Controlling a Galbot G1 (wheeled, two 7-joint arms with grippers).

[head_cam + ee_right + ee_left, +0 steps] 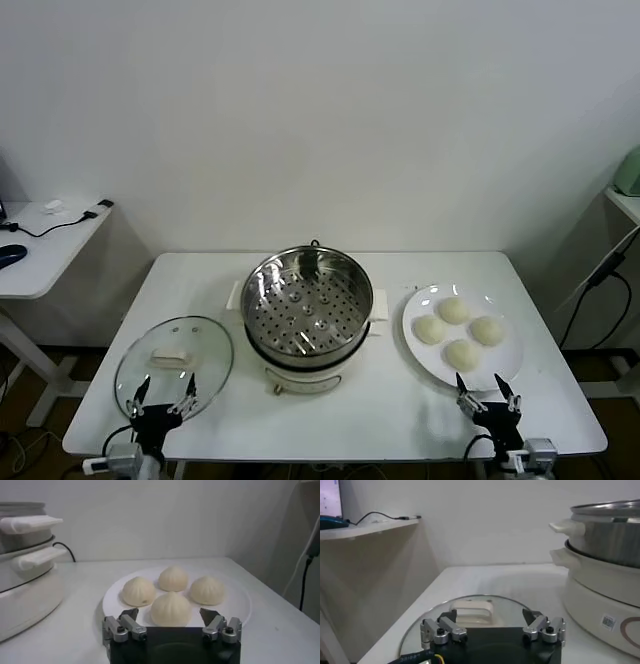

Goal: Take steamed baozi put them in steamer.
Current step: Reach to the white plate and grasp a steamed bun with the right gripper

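baozi [459,331], all four, sit clustered on the white plate [506,368] right of the steamer [307,305], whose perforated tray lies uncovered, ready for loading. right gripper [487,394] waits at the plate's near edge, fingers apart; left gripper [160,396], also spread, idles over the glass lid [175,364].

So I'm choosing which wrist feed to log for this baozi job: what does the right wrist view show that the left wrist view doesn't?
Only the right wrist view shows the four steamed baozi clustered on the white plate, directly ahead of the open right gripper.

Only the left wrist view shows the glass lid lying flat on the table with its white handle, just beyond the open left gripper, plus a side desk with a cable.

Both show the steamer from the side, the white table and the plain wall.
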